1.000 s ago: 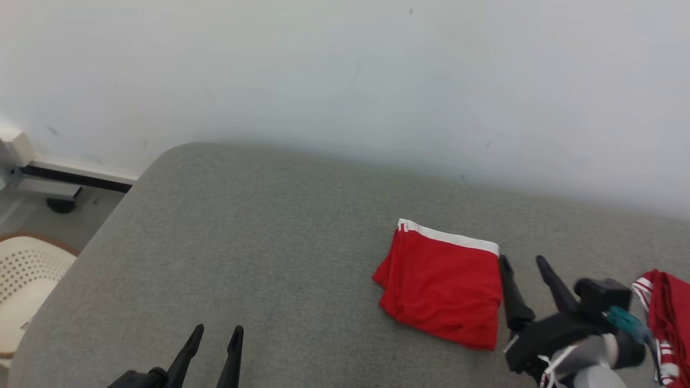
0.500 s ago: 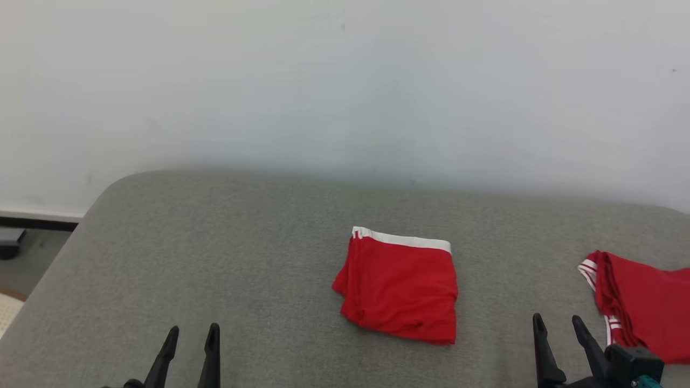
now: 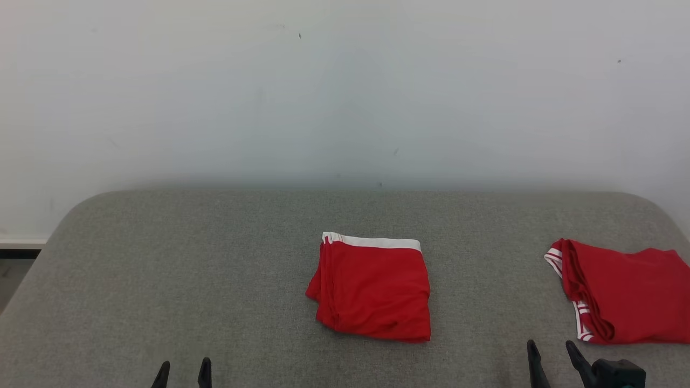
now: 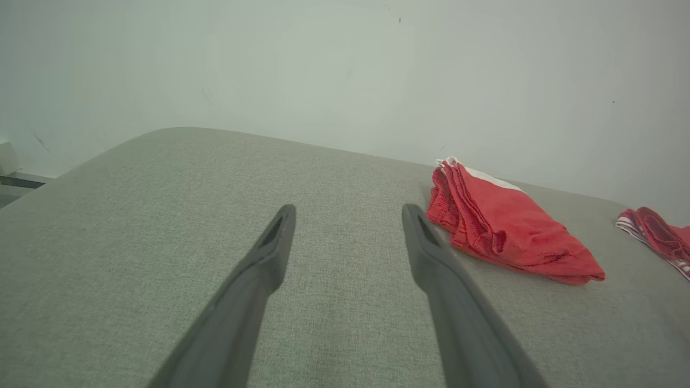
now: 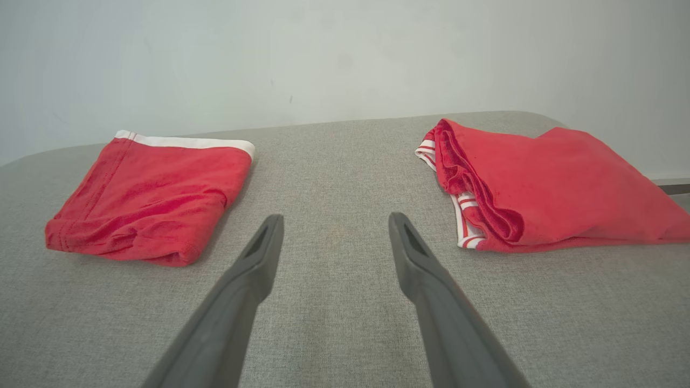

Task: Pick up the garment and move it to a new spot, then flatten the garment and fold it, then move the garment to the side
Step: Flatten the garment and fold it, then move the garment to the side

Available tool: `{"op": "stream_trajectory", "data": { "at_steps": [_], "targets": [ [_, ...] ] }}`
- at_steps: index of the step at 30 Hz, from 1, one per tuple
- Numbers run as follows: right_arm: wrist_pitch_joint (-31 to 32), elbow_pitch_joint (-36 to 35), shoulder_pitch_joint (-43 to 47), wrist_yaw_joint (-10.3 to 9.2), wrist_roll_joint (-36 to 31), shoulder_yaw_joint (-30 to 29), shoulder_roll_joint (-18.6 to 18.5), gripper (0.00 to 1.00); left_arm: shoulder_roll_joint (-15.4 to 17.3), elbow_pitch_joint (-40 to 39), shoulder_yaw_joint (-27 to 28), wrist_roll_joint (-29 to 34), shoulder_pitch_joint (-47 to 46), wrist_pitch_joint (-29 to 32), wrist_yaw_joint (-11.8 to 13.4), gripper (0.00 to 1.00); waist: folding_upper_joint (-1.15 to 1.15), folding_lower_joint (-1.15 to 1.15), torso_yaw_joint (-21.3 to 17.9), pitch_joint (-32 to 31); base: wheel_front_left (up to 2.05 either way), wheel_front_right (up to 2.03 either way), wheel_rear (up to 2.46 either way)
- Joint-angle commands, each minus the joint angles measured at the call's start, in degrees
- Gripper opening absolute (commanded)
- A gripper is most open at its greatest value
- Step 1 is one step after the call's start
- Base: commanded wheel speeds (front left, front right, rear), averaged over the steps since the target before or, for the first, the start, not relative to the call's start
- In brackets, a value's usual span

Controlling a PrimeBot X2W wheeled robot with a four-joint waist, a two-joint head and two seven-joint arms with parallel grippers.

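A red garment (image 3: 372, 288) with a white waistband lies folded into a flat square on the middle of the grey cushioned surface (image 3: 215, 280). The same garment (image 4: 506, 226) lies to the right of my left gripper (image 4: 349, 213), whose fingers are spread wide over bare fabric. In the right wrist view, this garment (image 5: 145, 199) is on the left. My right gripper (image 5: 335, 221) is open over the gap between it and another red piece. In the head view, the left gripper (image 3: 183, 372) and right gripper (image 3: 551, 350) peek up from the bottom edge, both apart from the cloth.
A second red garment (image 3: 625, 293) with red-and-white striped trim lies folded near the surface's right end, also seen as the red garment (image 5: 550, 188) on the right. A pale wall (image 3: 345, 108) rises behind. The floor (image 3: 13, 269) shows past the left edge.
The head camera has swung right, so the whole picture shifted. My right gripper drew back from the folded garment's right edge to the bottom of the view. The garment lies still.
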Motion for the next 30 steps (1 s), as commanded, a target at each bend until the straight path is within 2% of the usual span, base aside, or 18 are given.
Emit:
{"op": "stream_trajectory", "data": {
  "at_steps": [1, 15, 30],
  "targets": [
    [0.3, 0.2, 0.1, 0.04, -0.5, 0.1, 0.0, 1.00, 0.2, 0.3, 0.3, 0.3, -0.9, -0.1, -0.1, 1.00, -0.01, 0.00, -0.2, 0.0, 0.00, 0.00, 0.00],
    [0.8, -2.2, 0.5, 0.04, 0.4, 4.5, 0.0, 1.00, 0.7, 0.7, -0.3, 0.4, -0.9, -0.1, -1.5, 1.00, -0.01, 0.00, 0.0, 0.5, 0.00, 0.00, 0.00],
    [2.3, -3.1, 1.0, 0.04, 0.4, 4.2, 0.0, 1.00, 0.3, 0.9, 0.0, 1.2, -0.9, -0.1, -2.0, 1.00, -0.01, 0.00, 0.6, 1.0, 0.00, 0.00, 0.00]
  ]
}}
